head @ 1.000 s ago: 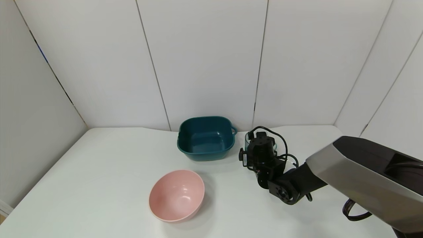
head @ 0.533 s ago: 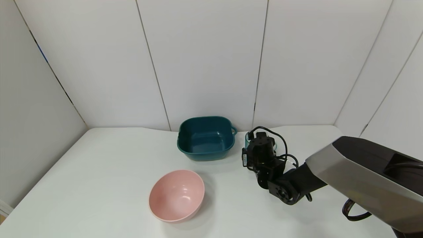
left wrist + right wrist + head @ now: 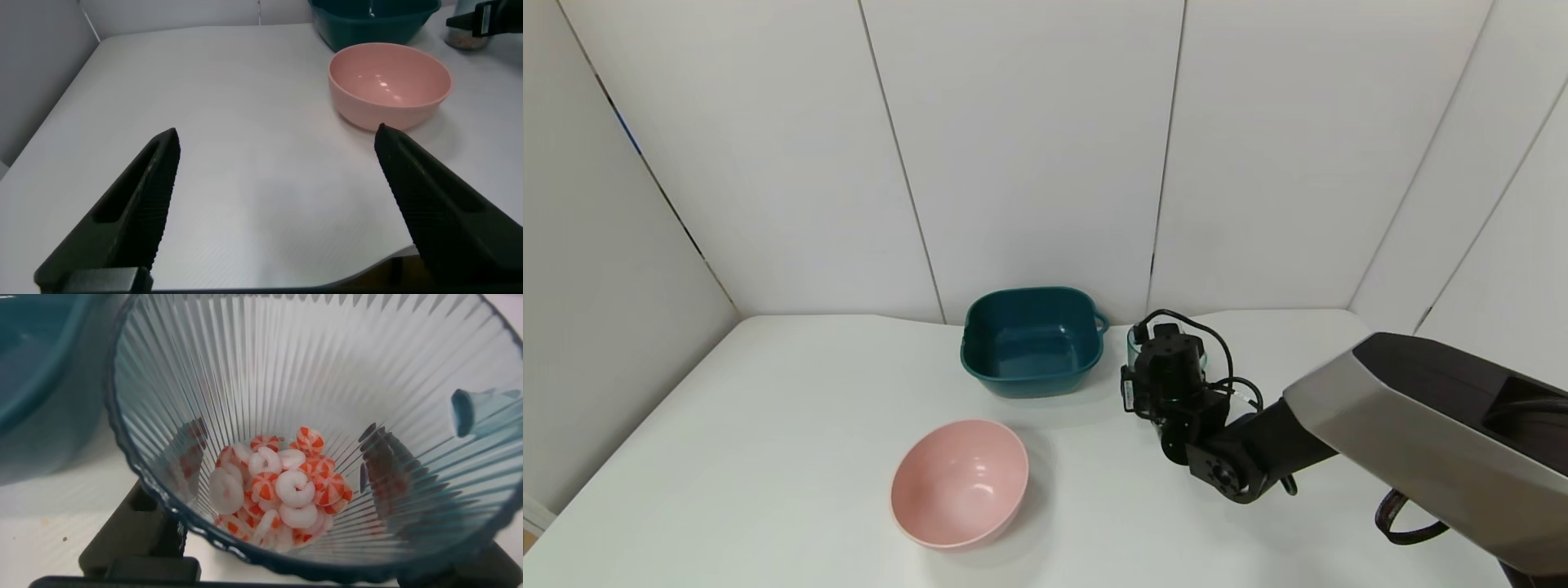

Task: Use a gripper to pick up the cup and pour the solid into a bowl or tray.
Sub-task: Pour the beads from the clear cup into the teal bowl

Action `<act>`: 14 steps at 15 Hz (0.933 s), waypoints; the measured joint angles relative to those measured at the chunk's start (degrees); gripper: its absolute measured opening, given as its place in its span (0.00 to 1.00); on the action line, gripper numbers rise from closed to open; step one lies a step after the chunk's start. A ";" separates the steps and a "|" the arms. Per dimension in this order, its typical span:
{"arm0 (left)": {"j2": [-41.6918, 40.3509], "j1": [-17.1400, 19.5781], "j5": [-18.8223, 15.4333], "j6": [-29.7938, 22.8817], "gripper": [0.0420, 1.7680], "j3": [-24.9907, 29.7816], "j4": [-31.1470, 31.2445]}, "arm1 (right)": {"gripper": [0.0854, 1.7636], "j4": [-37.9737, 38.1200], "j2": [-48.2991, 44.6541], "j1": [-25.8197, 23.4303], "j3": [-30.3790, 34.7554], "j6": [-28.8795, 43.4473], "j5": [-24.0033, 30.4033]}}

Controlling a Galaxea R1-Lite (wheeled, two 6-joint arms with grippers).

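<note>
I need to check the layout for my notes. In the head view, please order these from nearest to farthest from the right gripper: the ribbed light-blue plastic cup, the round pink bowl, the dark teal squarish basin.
1. Ribbed light-blue plastic cup, at the right gripper itself.
2. Dark teal squarish basin, just to its left.
3. Round pink bowl, farther left and nearer the robot.

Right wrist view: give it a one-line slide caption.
Ribbed blue cup holding orange-and-white pieces, beside the teal basin.

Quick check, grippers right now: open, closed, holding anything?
Left gripper: open, holding nothing, above the table's near edge.
Right gripper: fingers on either side of the cup beside the teal basin, gripping it.
</note>
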 joint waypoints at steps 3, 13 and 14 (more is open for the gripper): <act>0.00 0.00 0.00 -0.02 0.97 0.00 0.02 | 0.75 0.37 -2.12 -0.72 -0.49 -4.24 1.97; 0.00 0.00 0.02 -0.02 0.97 0.00 0.02 | 0.75 24.65 -7.96 -0.77 -16.64 -11.37 6.21; 0.00 0.00 0.00 -0.02 0.97 0.00 0.00 | 0.75 26.97 -7.98 -0.80 -18.76 -12.73 7.16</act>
